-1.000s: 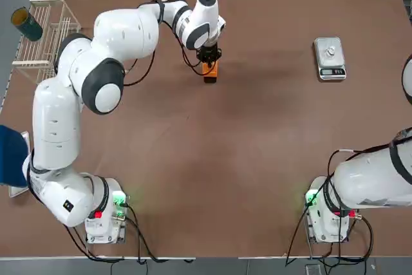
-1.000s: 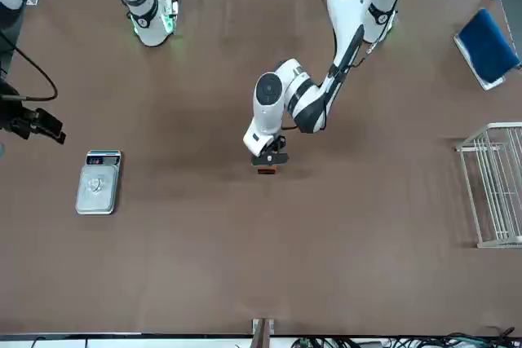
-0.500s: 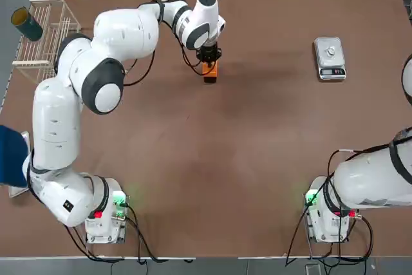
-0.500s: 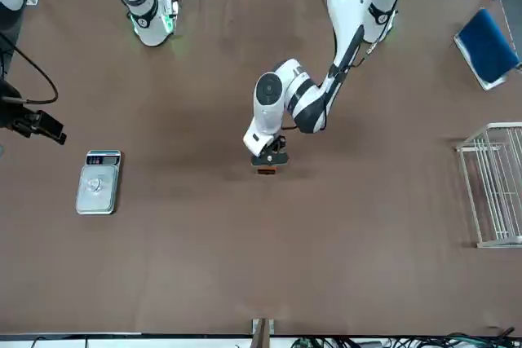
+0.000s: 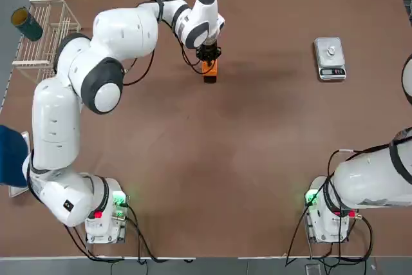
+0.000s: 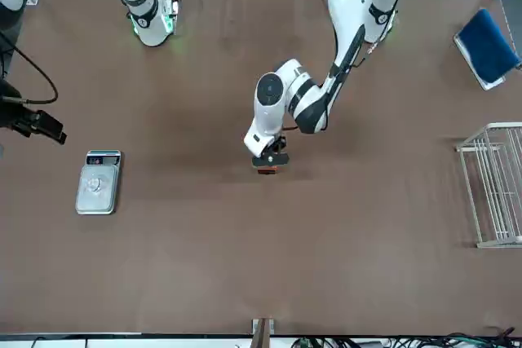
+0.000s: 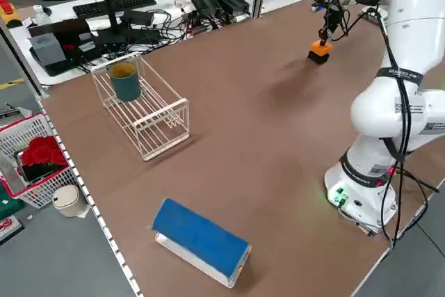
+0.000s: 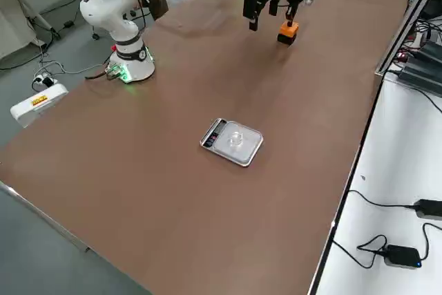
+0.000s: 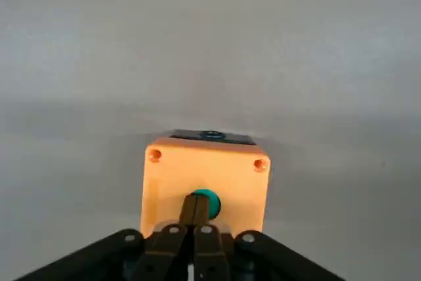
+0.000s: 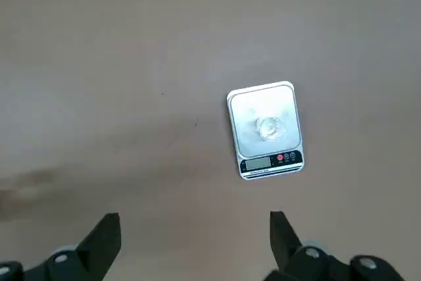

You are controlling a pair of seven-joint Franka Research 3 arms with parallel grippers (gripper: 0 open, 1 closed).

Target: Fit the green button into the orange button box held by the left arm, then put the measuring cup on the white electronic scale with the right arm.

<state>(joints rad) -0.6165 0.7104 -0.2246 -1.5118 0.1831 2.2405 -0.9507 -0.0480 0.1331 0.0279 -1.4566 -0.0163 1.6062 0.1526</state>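
My left gripper (image 9: pixel 193 241) points straight down with its fingers pinched together on the green button (image 9: pixel 205 202), which sits in the hole in the top face of the orange button box (image 9: pixel 205 174). The box stands upright on the table (image 5: pixel 212 159), far side, a little left of centre, with bare brown surface all round it. My right gripper (image 10: pixel 191 241) hangs spread wide and holding nothing, pulled back above the table's right edge. Beyond it the white electronic scale (image 10: pixel 264 128) lies flat, long axis running towards my base, display strip at the near end. The measuring cup (image 10: pixel 268 127) stands upright on its plate, well apart from the box.
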